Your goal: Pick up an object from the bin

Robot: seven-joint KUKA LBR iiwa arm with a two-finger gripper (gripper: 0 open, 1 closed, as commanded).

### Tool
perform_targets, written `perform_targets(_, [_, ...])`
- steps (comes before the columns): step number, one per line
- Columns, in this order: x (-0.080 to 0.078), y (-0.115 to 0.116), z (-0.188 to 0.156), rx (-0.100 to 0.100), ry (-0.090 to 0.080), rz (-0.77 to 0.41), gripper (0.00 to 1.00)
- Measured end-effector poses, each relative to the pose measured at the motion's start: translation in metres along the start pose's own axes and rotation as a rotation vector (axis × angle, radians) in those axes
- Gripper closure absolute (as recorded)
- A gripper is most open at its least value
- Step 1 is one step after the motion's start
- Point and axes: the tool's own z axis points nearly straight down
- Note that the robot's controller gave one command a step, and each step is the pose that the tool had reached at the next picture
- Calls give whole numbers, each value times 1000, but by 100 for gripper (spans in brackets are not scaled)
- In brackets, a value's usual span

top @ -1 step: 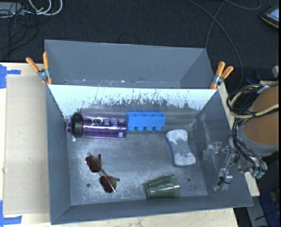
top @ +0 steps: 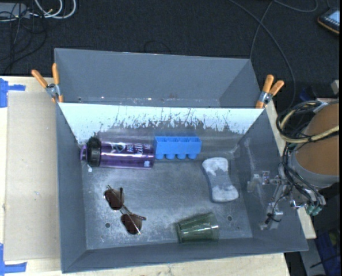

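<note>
Overhead view of the grey metal bin [top: 159,85] at an early stage of the pick. Nothing has been lifted: all five things lie on the bin floor, and none can be seen in the tool [top: 270,209].

The blue moulded block [top: 177,147], lying against the far wall, serves as the landmark.
- A purple bottle [top: 120,153] with a black cap lies on its side, touching the block's left end.
- A pale grey oblong pad [top: 220,180] lies just below and to the right of the block.
- A pair of dark-lensed sunglasses [top: 124,210] lies well below and to the left of the block.
- A clear green cup [top: 197,227] lies on its side well below the block, at the near wall.

The tool hangs far to the right of the block and lower, over the bin's sloping right wall. It is apart from every thing in the bin. The pad and the cup are the two nearest to it. Whether the tool is open or closed cannot be told from this view.

The arm [top: 323,140] stands outside the bin's right rim under looped cables, with its wrist leaning inward and down toward the floor.

By this reading the whole task remains: moving over one thing, descending, closing on it and lifting it out.
</note>
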Motion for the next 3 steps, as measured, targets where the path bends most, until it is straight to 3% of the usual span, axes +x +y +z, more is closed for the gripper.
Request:
perform_targets(1, [2,61,50,-1,2,-169,0])
perform_targets(2, [-53,32,50,3,-3,-618,0])
perform_targets(3, [-26,73,50,-3,6,-456,0])
